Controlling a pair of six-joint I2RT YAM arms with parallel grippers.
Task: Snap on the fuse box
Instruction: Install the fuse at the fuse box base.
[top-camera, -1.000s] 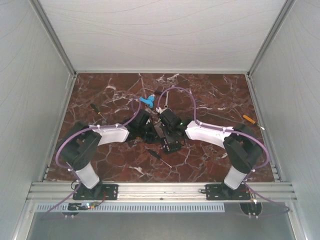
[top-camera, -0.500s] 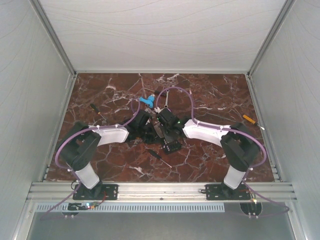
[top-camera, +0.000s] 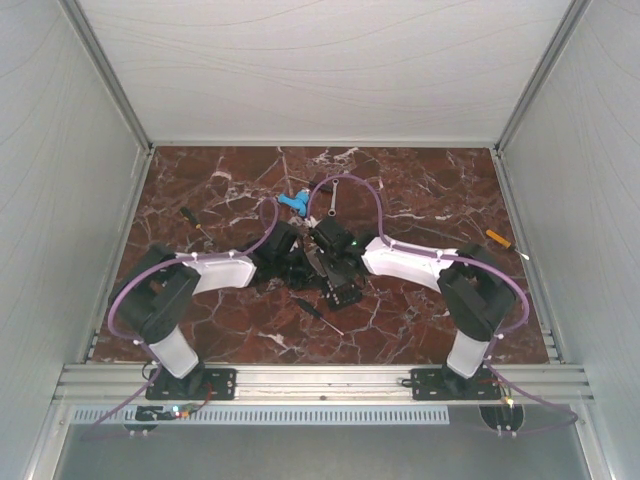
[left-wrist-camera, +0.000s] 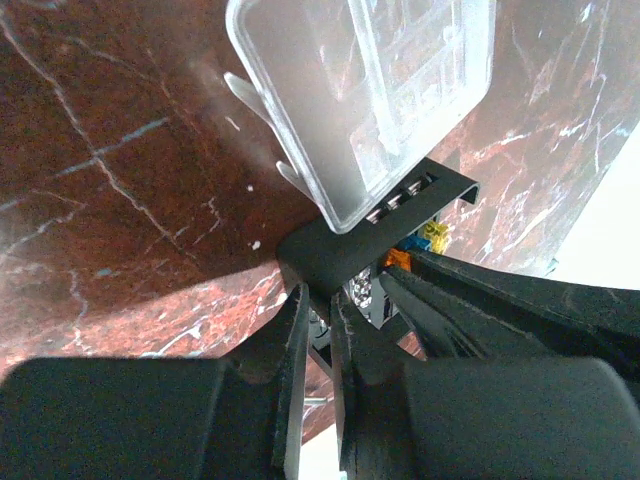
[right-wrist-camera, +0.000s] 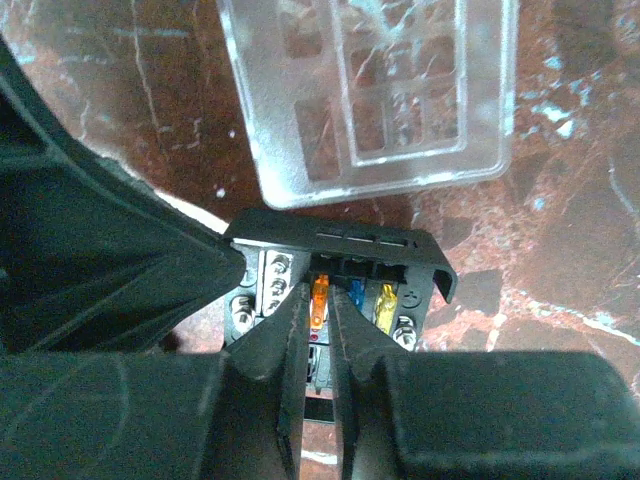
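Note:
The black fuse box (right-wrist-camera: 335, 240) is held up off the marble table, with orange, blue and yellow fuses showing. Its clear lid (right-wrist-camera: 370, 90) stands swung open beyond the box's far edge. It also shows in the left wrist view (left-wrist-camera: 365, 85), above the box (left-wrist-camera: 350, 245). My left gripper (left-wrist-camera: 318, 318) is shut on the box's near edge. My right gripper (right-wrist-camera: 322, 300) is closed into the box, its fingers either side of the orange fuse. In the top view both grippers, left (top-camera: 298, 262) and right (top-camera: 326, 266), meet at the table's middle over the fuse box (top-camera: 343, 291).
A blue plastic piece (top-camera: 292, 202) and a wrench (top-camera: 332, 192) lie just behind the grippers. A black-handled screwdriver (top-camera: 318, 313) lies in front of them. Another screwdriver (top-camera: 192, 220) lies at the left and an orange-handled one (top-camera: 500, 240) at the right.
My right arm has shifted a little left and forward toward the left gripper, and the box has moved with it. The left arm has barely moved.

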